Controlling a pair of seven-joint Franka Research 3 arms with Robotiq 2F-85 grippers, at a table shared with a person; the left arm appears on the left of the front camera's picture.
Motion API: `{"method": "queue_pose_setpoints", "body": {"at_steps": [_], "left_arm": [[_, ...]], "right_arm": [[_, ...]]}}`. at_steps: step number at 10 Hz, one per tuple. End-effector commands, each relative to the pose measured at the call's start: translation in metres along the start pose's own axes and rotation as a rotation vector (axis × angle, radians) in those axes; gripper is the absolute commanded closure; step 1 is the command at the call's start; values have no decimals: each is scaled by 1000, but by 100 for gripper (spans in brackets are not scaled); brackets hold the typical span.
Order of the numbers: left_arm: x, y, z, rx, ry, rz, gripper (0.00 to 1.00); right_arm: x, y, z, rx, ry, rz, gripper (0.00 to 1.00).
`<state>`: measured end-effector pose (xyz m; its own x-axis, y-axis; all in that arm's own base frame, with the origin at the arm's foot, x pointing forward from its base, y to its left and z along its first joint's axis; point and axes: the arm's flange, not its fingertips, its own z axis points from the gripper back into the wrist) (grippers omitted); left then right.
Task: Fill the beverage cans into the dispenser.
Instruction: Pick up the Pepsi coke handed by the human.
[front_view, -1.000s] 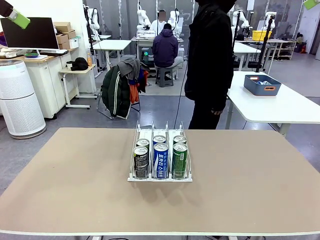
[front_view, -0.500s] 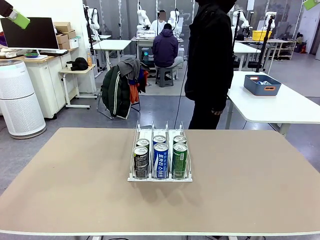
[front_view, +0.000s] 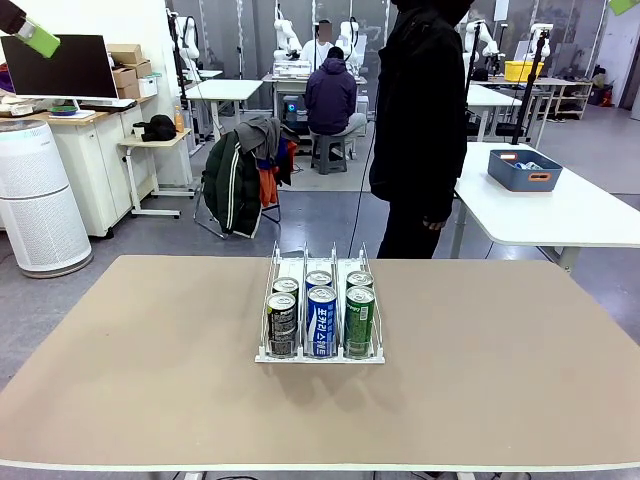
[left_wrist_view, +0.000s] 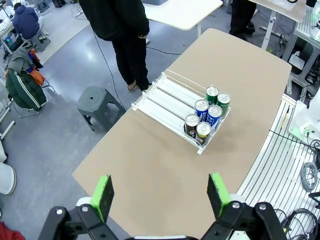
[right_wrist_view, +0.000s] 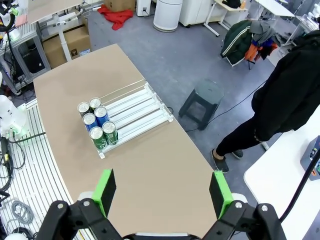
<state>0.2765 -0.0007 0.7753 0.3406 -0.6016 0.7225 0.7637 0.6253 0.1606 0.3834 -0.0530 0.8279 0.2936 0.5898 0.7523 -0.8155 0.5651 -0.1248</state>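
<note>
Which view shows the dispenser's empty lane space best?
Left wrist view: it looks down on the dispenser, bare lanes plain behind the cans. Right wrist view nearly matches it. Front view foreshortens the lanes behind the cans.

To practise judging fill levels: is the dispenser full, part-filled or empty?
Part-filled. The dispenser holds six upright beverage cans, two per lane, at one end; the rest of it is bare.

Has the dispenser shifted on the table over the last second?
No. The dispenser still sits centred, equally near the far edge of the table.
</note>
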Motion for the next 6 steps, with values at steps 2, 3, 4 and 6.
{"method": "queue_pose_setpoints", "body": {"at_steps": [2,3,4,6], "left_arm": [[-3,6,11,15,-15,34,0],[-4,8,16,30,-25,38,0],[-5,9,20,38,-34,43,0],[-5,8,21,-1,-51,29,0]], "right_arm": [[2,-6,6,-2,-9,10,0],[3,-5,10,-12,-12,12,0],[3,-5,14,-13,-18,12,0],[3,-7,15,-12,-26,7,0]]}}
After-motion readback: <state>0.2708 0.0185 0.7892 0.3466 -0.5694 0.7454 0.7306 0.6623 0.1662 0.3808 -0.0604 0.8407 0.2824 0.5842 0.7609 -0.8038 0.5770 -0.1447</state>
